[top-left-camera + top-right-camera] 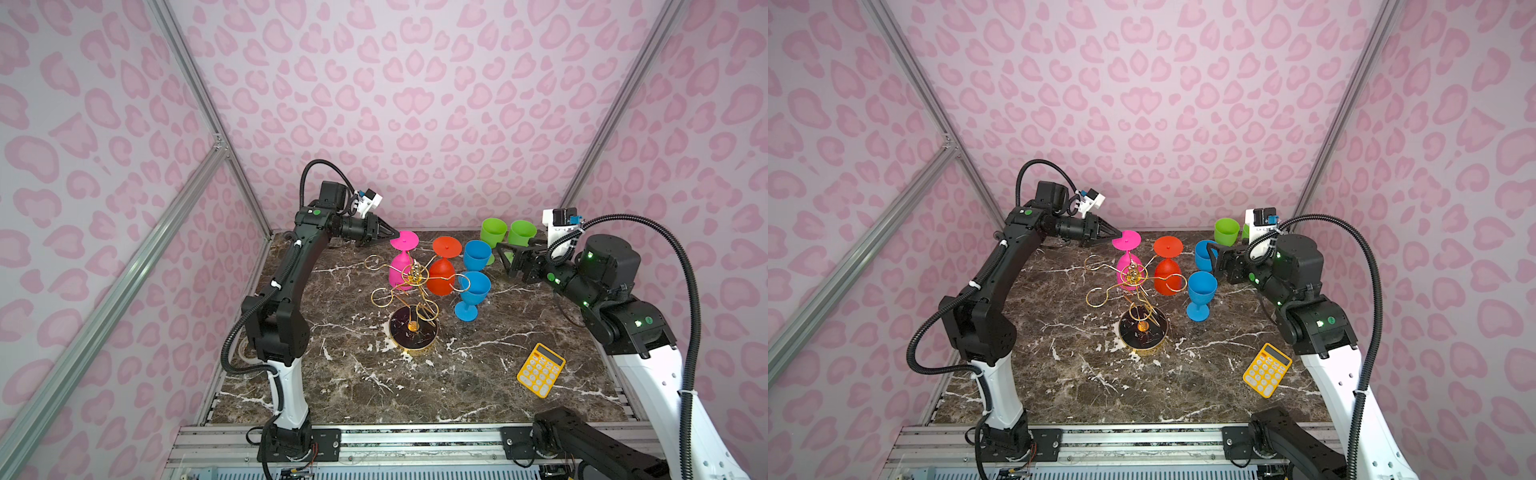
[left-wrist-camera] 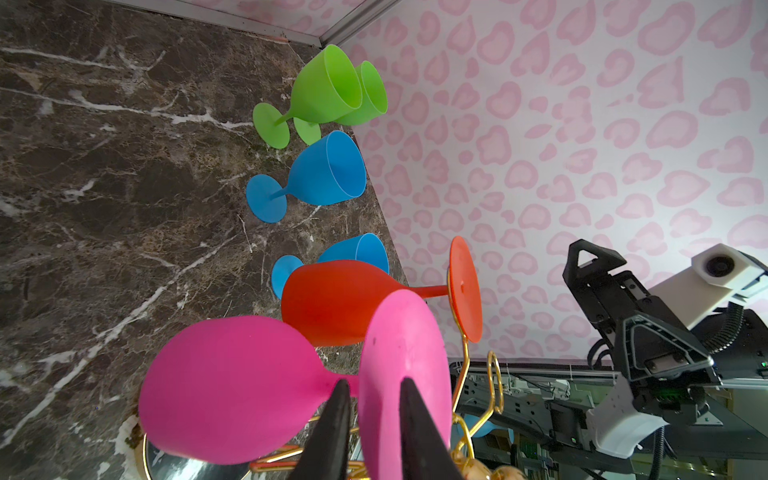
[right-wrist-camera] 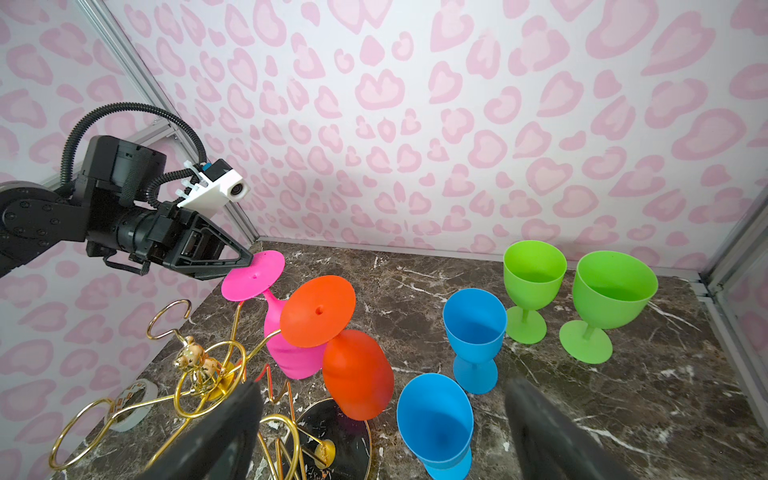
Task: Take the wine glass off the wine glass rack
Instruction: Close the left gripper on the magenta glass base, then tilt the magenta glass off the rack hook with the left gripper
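Here the left gripper [image 1: 392, 240] is closing on the pink glass [image 1: 401, 272] at the rim of its upturned foot, while the right gripper [image 1: 503, 259] hovers beside the blue glasses [image 1: 476, 286] with fingers spread wide, holding nothing. The pink glass hangs bowl-down from a loop of the rack [image 1: 428, 334], just beside a red glass [image 1: 441, 280] hung the same way. We judge the coming hold thin, only the disc's edge sitting between the fingers, so we would draw the stem out through the loop's open mouth slowly and level, clear of the red neighbour and the wire. The glasses look like matte plastic, with smooth rounded bowls and flat round feet; the rack is thin shiny gold wire above a round black base on the veined marble table [image 1: 374, 386].
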Robot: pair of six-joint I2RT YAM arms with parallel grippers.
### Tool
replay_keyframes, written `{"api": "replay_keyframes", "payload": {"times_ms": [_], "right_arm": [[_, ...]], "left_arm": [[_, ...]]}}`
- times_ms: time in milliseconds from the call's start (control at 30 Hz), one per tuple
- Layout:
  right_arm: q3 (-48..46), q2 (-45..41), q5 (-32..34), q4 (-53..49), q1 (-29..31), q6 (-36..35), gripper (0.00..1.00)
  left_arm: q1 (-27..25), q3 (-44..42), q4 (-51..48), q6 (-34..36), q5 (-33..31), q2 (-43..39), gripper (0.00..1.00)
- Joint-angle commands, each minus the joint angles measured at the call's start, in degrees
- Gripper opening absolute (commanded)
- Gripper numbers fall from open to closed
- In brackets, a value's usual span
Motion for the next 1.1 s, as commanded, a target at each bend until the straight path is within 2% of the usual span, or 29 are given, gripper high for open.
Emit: {"api": "replay_keyframes", "payload": {"times_ms": [0, 267, 1067], "right_arm": [[-0.3, 0.0, -0.1, 1.6, 0.0, -0.1, 0.93], [-0.4, -0.3, -0.2, 1.5, 0.1, -0.2, 0.93], [-0.1, -0.6, -0.7, 1.5, 0.1, 0.1, 0.93]], "left_arm": [[0.1, 0.0, -0.2, 0.5, 0.9, -0.1, 0.2], [0.0, 0.0, 0.1, -0.4, 0.8, -0.3, 0.12], [1.0, 0.3, 3.0, -3.7, 1.9, -1.2, 0.06]]}}
